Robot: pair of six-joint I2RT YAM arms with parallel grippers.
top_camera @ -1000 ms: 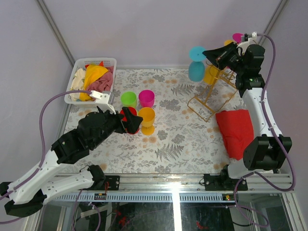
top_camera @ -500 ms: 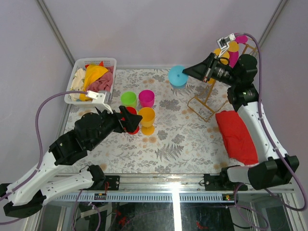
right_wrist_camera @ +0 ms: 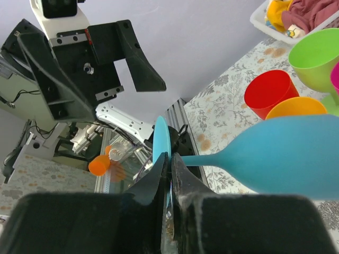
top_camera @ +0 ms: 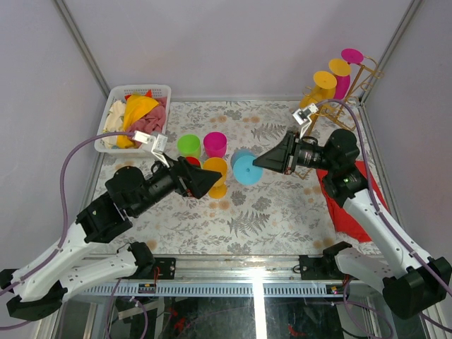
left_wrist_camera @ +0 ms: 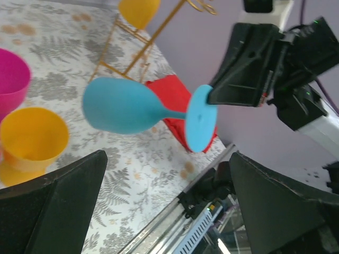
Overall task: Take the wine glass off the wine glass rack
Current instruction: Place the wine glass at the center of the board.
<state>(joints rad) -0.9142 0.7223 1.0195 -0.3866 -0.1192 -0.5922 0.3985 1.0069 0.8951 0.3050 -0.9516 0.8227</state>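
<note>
Wine glass (top_camera: 247, 171) moved mid-table, in right tool (top_camera: 256, 163)

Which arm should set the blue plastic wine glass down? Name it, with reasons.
Right. The right gripper is shut on the foot of the blue plastic wine glass, above the floral tabletop; the left gripper is open, holding nothing.

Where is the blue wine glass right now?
Top view, mid-table: the blue wine glass hangs upside down, pinched by its foot in the right gripper, just right of the orange cup.
</note>
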